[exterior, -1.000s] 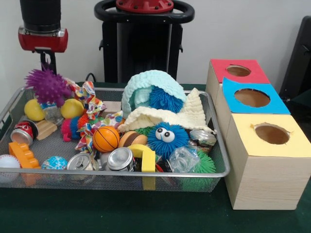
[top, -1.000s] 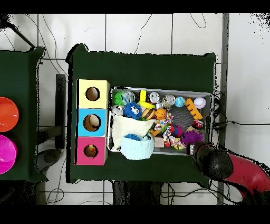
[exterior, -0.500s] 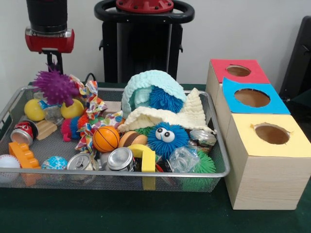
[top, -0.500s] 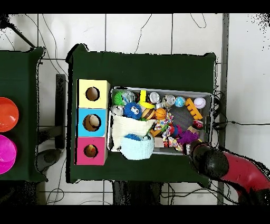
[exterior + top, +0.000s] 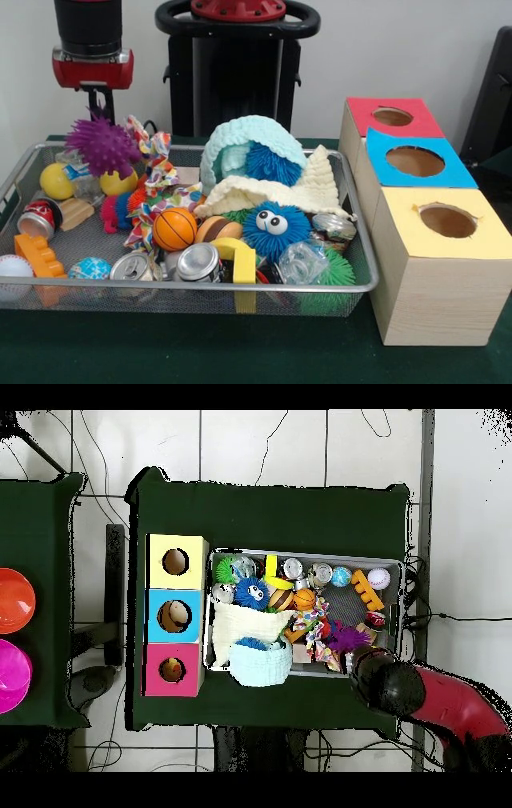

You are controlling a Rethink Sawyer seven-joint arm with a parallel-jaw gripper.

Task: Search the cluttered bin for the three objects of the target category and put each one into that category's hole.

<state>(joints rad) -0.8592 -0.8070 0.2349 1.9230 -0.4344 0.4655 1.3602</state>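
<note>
One round purple spiky ball [image 5: 102, 146], axisless

One wire basket [image 5: 364, 284] is counted, and beside it three boxes with holes: one red [image 5: 390, 117], one blue [image 5: 416, 162], one yellow [image 5: 448, 222]. Two metal cans [image 5: 198, 262] are seen lying at the basket's front. Two blue fuzzy balls are counted, one with eyes [image 5: 274, 228] and one under the knitted cap [image 5: 251, 136]. One purple spiky ball [image 5: 102, 148], one small basketball [image 5: 174, 229], two yellow balls [image 5: 56, 182], one white ball [image 5: 14, 267] and one orange toy brick [image 5: 36, 256] are counted. Two round plates [image 5: 12, 600] are seen in the overhead view.
</note>
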